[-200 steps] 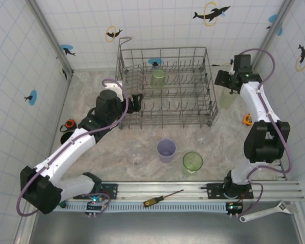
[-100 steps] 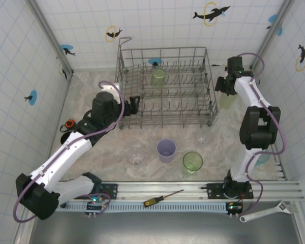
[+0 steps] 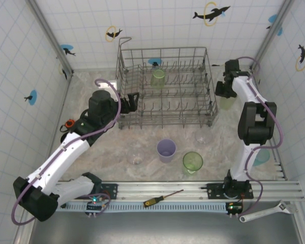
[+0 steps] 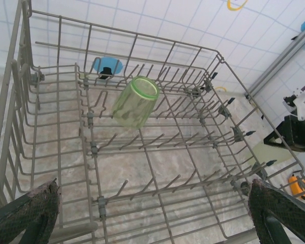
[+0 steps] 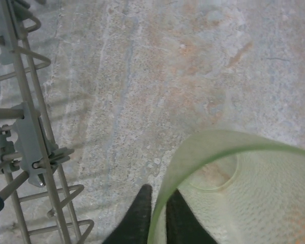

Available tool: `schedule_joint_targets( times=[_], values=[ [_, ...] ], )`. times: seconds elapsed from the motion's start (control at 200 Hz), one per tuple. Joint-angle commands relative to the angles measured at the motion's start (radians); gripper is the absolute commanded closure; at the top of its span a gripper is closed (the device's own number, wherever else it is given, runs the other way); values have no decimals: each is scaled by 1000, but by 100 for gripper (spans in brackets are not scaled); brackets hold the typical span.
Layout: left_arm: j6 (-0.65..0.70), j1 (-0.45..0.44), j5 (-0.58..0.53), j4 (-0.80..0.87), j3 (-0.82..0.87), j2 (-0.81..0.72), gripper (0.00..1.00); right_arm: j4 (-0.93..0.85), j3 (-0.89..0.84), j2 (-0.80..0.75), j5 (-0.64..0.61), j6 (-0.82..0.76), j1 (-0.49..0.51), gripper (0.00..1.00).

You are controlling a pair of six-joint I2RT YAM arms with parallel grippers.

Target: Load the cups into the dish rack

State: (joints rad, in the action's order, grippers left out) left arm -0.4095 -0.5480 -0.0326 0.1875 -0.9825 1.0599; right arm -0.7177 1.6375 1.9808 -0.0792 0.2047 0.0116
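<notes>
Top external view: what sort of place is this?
Probably a staged robot test cell, not a real kitchen: tiled walls with dolphin decals, a wire dish rack on a marbled table, an aluminium mounting rail.

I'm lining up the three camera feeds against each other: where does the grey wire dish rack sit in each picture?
Top external: the grey wire dish rack, upper centre, between the two arms.
Left wrist: across the middle, left edge to right, a pale green tumbler inside.
Right wrist: its outer wires along the left edge, beside a pale green translucent cup.
Shared landmark: the beige marbled tabletop beneath it.
</notes>
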Motion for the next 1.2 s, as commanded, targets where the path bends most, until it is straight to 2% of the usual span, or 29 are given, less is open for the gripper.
schedule_joint_targets(
  times=[0.0, 0.035, 0.285, 0.636, 0.921, 1.051, 1.196],
  values=[
    [-26, 2, 16, 12, -28, -12, 2, -26, 41, 14, -12, -7, -4, 97],
    [-29, 2, 16, 13, -31, -11, 2, -29, 42, 10, -11, -8, -4, 100],
    [-34, 2, 23, 12, -60, 11, 2, -41, 90, -57, -23, -9, -12, 100],
    [-30, 3, 30, 14, -135, 86, 2, -48, 242, -173, -38, -19, -12, 100],
    [-12, 3, 32, -25, -189, 195, 2, 17, 246, -230, 140, 14, 51, 100],
    [-21, 2, 62, -58, -244, 262, 2, 138, 161, -280, 276, 76, 82, 100],
    [-41, 2, 95, -83, -310, 343, 2, 168, 146, -281, 269, 82, 160, 100]
  ],
)
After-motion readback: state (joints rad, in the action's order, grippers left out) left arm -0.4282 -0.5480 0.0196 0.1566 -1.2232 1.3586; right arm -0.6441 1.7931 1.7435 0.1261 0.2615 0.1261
